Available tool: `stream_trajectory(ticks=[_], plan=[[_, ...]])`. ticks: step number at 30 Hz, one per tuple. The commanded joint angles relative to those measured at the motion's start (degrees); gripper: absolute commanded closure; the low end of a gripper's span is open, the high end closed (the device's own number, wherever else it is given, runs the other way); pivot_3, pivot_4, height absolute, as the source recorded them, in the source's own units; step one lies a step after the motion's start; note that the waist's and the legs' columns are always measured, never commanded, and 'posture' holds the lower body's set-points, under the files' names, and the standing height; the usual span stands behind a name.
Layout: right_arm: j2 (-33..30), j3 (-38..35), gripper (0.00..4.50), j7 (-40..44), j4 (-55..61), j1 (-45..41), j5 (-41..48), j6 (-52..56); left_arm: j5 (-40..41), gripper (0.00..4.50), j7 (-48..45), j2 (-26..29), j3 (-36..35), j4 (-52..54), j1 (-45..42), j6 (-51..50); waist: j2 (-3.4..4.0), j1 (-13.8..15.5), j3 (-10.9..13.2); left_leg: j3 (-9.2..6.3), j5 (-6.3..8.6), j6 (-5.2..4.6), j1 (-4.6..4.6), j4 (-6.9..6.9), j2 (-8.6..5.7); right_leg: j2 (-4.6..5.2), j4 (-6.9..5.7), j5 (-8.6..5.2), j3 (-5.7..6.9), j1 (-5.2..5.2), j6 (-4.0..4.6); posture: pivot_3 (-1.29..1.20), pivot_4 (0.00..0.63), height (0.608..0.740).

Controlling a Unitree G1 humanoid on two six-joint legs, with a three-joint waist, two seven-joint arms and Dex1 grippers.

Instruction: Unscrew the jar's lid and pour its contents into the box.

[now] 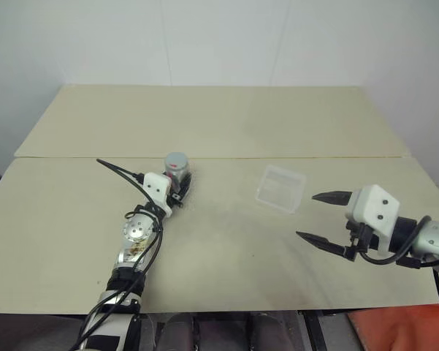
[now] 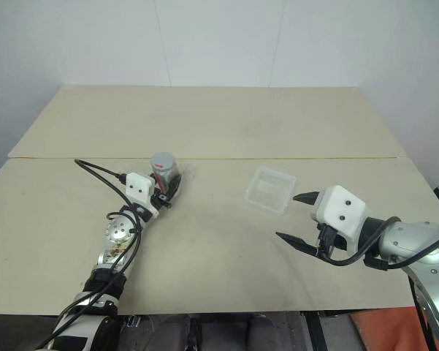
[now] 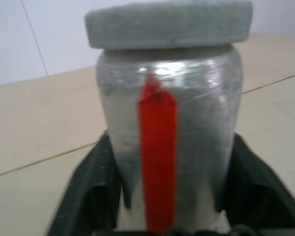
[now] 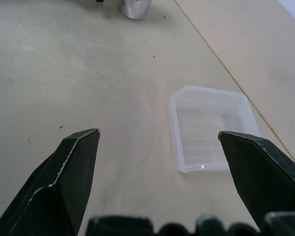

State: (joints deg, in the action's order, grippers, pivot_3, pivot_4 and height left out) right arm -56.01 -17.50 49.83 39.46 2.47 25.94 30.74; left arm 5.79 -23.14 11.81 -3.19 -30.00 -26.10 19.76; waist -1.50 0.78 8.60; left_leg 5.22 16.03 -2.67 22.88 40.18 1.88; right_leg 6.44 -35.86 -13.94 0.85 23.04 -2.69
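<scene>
Left wrist view shows us our left gripper clamped on the jar, while our right gripper stands wide open, holding nothing.

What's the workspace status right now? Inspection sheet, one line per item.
Surface: pale wooden table, a seam running across it, bare apart from the job's things.
Job's things: jar upright, lid on; box empty, apart from the jar, toward the right arm's side.
Clutter: nothing seen.
Grippers: left claw shut on the jar's body below the lid; right claw open, holding nothing, short of the box.
Cables: black cables looped along the left arm and at the right wrist.
Surroundings: plain white wall behind.
</scene>
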Motion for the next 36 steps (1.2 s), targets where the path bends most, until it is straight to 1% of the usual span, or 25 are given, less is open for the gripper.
stream_trajectory(ticks=[1,3,5,7,10,12,14,18,20,22,28,30,31,36], plan=[[-0.62,-1.81,0.0,-0.59,1.26,-0.43,-0.14,0.46,0.11,2.51,0.44,0.13,-0.2,1.26,-0.5,-0.15,0.0,-0.01,0.0,0.0,0.0,0.0,0.0,0.0,0.0,0.0,-0.01,0.0,0.0,0.0,0.0,0.0,0.15,0.74],[-0.62,-1.7,0.0,-0.64,1.21,-0.63,-0.18,0.4,0.11,2.51,0.6,0.03,-0.17,1.63,-0.73,-0.13,0.0,-0.02,0.0,-0.01,0.0,0.0,-0.01,0.0,0.0,0.0,-0.03,0.0,0.0,0.0,0.0,0.0,0.15,0.74],[-0.46,-1.43,0.0,-1.05,1.12,-1.49,-0.08,0.43,0.32,2.51,0.58,-0.06,0.13,4.26,-0.63,-1.5,0.0,-0.02,0.0,-0.01,0.0,0.0,-0.01,0.0,0.0,0.0,-0.02,0.0,0.0,0.0,0.0,0.0,0.15,0.74],[0.02,-1.08,0.0,-2.0,1.2,-3.08,0.61,1.04,1.42,2.51,-0.85,0.11,0.88,9.42,0.31,-4.51,-0.01,-0.03,0.01,-0.01,0.0,0.0,0.02,0.0,0.0,0.0,-0.02,0.0,0.0,0.02,0.0,0.0,0.15,0.74],[2.28,0.42,0.0,-4.96,1.52,-7.1,2.48,3.23,5.39,2.51,-4.31,0.34,2.03,18.64,2.51,-11.74,-0.01,-0.09,0.0,0.0,-0.05,0.09,0.07,0.01,0.03,0.0,-0.02,0.0,-0.01,0.06,-0.01,0.0,0.15,0.74],[8.38,4.57,0.0,-10.85,2.17,-12.42,3.89,5.62,8.53,2.51,-7.27,0.92,3.59,25.41,4.3,-17.17,-0.01,-0.35,0.0,-0.01,-0.09,0.15,0.06,0.0,0.04,-0.02,-0.02,0.0,-0.01,0.07,-0.01,0.0,0.15,0.74],[16.7,10.63,0.0,-18.87,2.54,-17.92,2.4,7.91,10.27,2.51,-10.55,1.86,5.72,30.48,5.64,-20.68,0.0,-0.73,0.0,0.0,-0.12,0.2,0.0,-0.02,0.09,-0.09,-0.08,0.0,-0.09,0.07,0.0,0.0,0.15,0.74],[27.81,19.59,0.0,-27.93,1.34,-23.28,-2.02,10.28,12.45,2.51,-13.26,1.36,7.9,33.37,6.0,-24.57,0.02,-0.71,-0.01,-0.03,-0.16,0.26,0.01,-0.03,0.06,-0.1,-0.18,0.0,-0.08,0.13,0.01,0.0,0.15,0.74],[31.37,22.44,0.0,-31.04,-0.03,-24.73,-4.4,10.63,11.88,2.51,-13.6,1.21,9.04,33.89,5.75,-25.51,0.02,-0.55,-0.01,-0.03,-0.16,0.25,0.04,-0.01,0.04,-0.09,-0.17,0.0,-0.06,0.13,0.01,0.0,0.15,0.74],[33.21,24.28,0.0,-32.82,-0.66,-25.18,-6.41,10.74,11.16,2.51,-13.6,1.31,9.94,34.65,5.61,-26.37,0.03,-0.23,-0.02,-0.03,-0.25,0.42,0.13,0.03,0.01,-0.09,-0.2,0.0,-0.04,0.13,0.0,0.0,0.15,0.74],[34.88,26.35,0.0,-31.56,0.41,-25.14,-5.8,10.2,8.92,2.51,-13.31,0.92,11.62,34.43,4.98,-25.18,0.03,-0.15,-0.02,-0.05,-0.27,0.45,0.34,0.08,0.02,-0.09,-0.19,0.01,0.05,0.21,-0.01,0.0,0.15,0.74],[35.7,27.05,0.0,-31.8,-0.45,-25.78,-6.35,9.88,8.64,2.51,-13.56,0.91,11.86,34.18,4.79,-24.61,0.03,-0.21,-0.02,-0.05,-0.22,0.35,0.32,0.08,0.03,-0.1,-0.18,0.01,0.05,0.21,-0.01,0.0,0.15,0.74],[36.28,27.28,0.0,-32.05,-1.09,-26.12,-6.69,9.61,8.41,2.51,-13.53,0.83,11.92,34.07,4.72,-24.23,0.03,-0.24,-0.02,-0.06,-0.11,0.15,0.3,0.08,0.03,-0.1,-0.18,0.01,0.05,0.21,-0.01,0.0,0.15,0.74],[39.05,27.36,0.0,-32.93,-4.04,-27.2,-7.8,9.31,7.68,2.51,-12.5,0.18,11.46,33.82,4.82,-23.29,0.04,-0.29,-0.02,-0.1,-0.1,0.14,0.23,0.08,0.03,-0.11,-0.14,0.01,0.04,0.21,0.0,0.0,0.15,0.74]])
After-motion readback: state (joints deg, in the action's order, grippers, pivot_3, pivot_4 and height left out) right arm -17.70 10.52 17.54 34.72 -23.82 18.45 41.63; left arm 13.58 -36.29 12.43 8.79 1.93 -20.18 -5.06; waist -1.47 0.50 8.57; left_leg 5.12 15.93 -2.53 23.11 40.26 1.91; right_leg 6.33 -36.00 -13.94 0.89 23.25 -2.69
